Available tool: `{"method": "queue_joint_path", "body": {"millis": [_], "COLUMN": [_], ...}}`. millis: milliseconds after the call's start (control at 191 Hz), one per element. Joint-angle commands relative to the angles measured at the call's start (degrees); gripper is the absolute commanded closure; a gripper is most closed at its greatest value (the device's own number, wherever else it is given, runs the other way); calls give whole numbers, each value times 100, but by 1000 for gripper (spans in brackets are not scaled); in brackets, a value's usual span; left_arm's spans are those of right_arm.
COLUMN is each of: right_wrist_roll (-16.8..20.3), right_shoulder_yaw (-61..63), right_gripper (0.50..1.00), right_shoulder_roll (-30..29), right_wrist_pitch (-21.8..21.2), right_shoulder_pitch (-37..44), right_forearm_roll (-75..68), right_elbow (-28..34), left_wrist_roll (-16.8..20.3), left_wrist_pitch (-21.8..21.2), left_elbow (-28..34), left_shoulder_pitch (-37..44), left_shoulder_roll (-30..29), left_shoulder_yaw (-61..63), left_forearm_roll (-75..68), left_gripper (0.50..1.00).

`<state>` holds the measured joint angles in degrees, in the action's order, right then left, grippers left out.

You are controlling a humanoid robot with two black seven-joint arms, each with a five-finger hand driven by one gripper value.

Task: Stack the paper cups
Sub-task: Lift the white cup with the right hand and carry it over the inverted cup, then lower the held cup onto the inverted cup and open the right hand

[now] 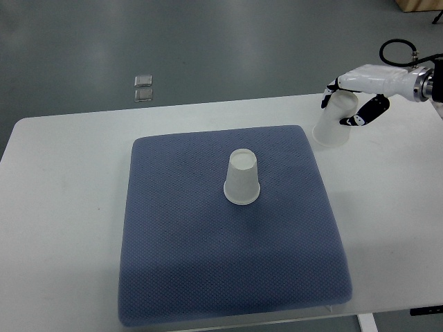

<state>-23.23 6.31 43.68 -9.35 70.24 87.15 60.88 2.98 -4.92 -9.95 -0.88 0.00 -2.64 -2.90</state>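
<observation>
Top view, the only camera:

- White table (pixel 62 207) ran across the frame, grey floor (pixel 208 41) behind it. Blue-grey textured mat (pixel 208 277) lay roughly centred on the table, covering most of the middle.
- First paper cup (pixel 242 178) stood upside down on the mat, slightly above the mat's centre, rim down, base up. Nothing touched it.
- Second paper cup (pixel 335 119) was off the mat, just past the mat's far right corner. It was inverted too and tilted, its base leaning toward the upper right, into the hand. Couldn't tell whether the wide rim was actually in contact with the tabletop.
- Right hand (pixel 360 93) came in from the right edge, white shell with dark finger segments, black cable looped above the wrist. Fingers were curled around the upper part of the second cup: dark fingertips (pixel 325 97) showed on its left side, thumb (pixel 367 112) on its right. So the hand was clamped on that cup.
- The two cups were well apart, with the mat's right portion between them.
- Left arm didn't show anywhere in frame.
- Two small square plates (pixel 144 88) sat on the floor beyond the table's far edge, one just behind the other. Too small to say what they were.
- Tan box corner (pixel 419 5) showed at the top right edge.
</observation>
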Motion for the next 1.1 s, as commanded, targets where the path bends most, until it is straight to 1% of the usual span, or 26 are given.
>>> {"method": "queue_joint_path", "body": {"millis": [0,100,309,441,525,698,792,923,1096], "right_wrist_roll": [-15,-24,-24,-24,-15,29,29,29,20], "right_shoulder_yaw": [2,2,2,2,2,-16,-16,-16,-16], "right_gripper": [973,969,963,961,961,961,961,961,961], "right_shoulder_roll": [0,-26,-202,-421,-641,-1019,-1098,-1151,-1186], "right_wrist_pitch": [-155,-305,-805,-1008,-973,-832,-806,-797,-797], "right_shoulder_pitch": [271,499,938,1053,1044,842,789,631,622], "right_forearm_roll": [-172,-453,-866,-1165,-1157,-998,-972,-928,-893], "right_elbow": [275,600,1110,1224,1207,917,785,758,697], "left_wrist_roll": [1,1,-8,1,1,1,1,1,1], "left_wrist_pitch": [0,0,0,0,0,0,0,0,0], "left_elbow": [2,2,2,2,2,2,2,2,2], "left_shoulder_pitch": [0,0,0,0,0,0,0,0,0], "left_shoulder_roll": [0,0,0,0,0,0,0,0,0], "left_shoulder_yaw": [0,0,0,0,0,0,0,0,0], "left_forearm_roll": [0,0,0,0,0,0,0,0,0], "left_gripper": [500,500,500,500,500,500,500,500,500]}}
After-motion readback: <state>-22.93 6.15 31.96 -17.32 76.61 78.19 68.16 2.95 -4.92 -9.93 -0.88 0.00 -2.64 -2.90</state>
